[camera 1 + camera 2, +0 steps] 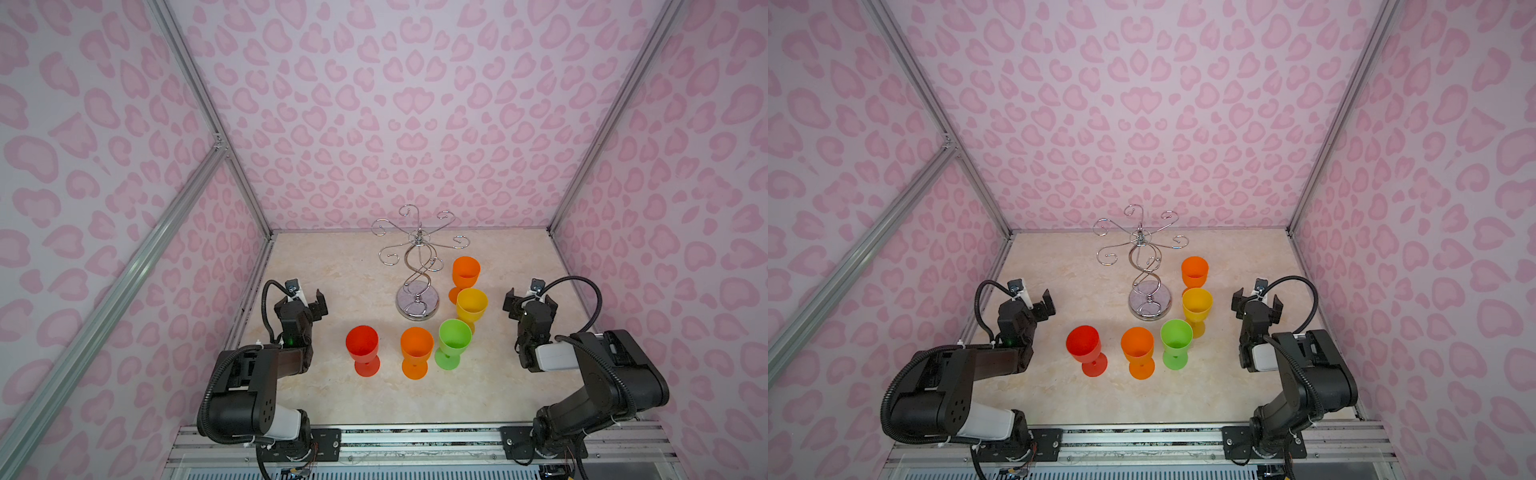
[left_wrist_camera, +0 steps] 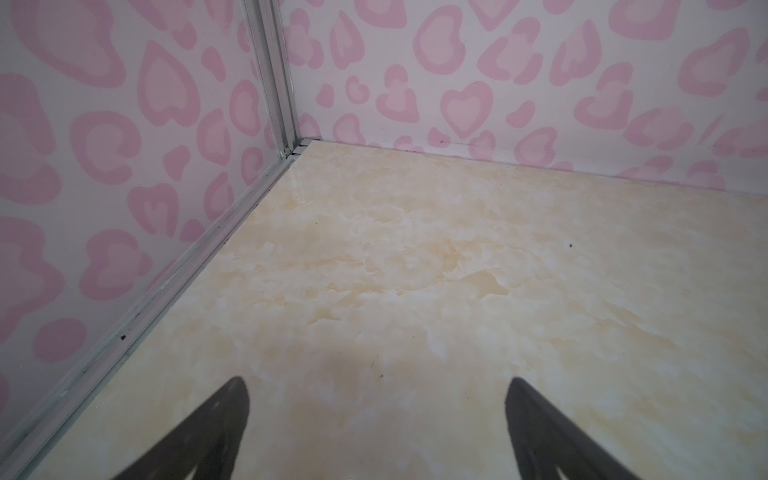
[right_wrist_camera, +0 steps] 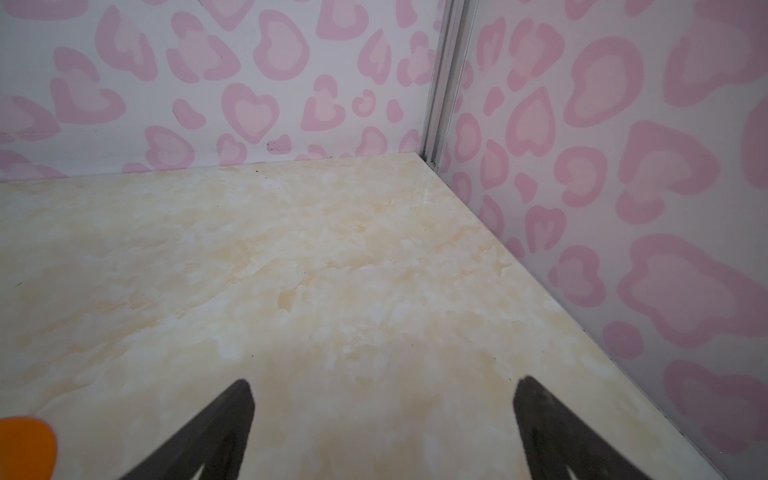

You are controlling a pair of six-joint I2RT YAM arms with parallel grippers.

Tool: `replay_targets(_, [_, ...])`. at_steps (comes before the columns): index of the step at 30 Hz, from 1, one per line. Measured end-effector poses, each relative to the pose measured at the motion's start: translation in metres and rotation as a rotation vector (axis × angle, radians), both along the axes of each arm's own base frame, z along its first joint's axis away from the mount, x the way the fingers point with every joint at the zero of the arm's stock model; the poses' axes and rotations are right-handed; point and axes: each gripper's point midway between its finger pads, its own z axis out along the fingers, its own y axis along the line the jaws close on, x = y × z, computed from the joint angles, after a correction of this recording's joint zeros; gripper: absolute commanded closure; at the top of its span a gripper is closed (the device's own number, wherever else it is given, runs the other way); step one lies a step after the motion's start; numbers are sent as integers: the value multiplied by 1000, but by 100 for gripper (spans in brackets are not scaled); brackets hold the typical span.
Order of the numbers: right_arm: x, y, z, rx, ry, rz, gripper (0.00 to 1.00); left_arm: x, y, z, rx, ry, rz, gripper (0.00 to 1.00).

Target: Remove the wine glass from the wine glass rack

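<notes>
While both top views show the beige marbled table, the twisted chrome wine glass rack and five smooth, coloured wine glasses standing upright beside its round base, the wrist views show tabletop and pink-patterned walls beyond the wide-open fingers of the left gripper and right gripper.

Left gripper and right gripper gape wide, arms folded low.

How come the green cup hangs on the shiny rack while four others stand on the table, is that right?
No. The green cup stands on the table too, near the rack; both top views show it.
</notes>
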Motion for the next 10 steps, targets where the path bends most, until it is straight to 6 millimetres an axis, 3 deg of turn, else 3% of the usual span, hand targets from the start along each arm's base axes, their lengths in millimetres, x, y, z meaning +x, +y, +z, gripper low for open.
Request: replay_targets(10, [0, 0, 0, 0, 0, 1, 2, 2, 0, 1, 0, -6, -1, 2])
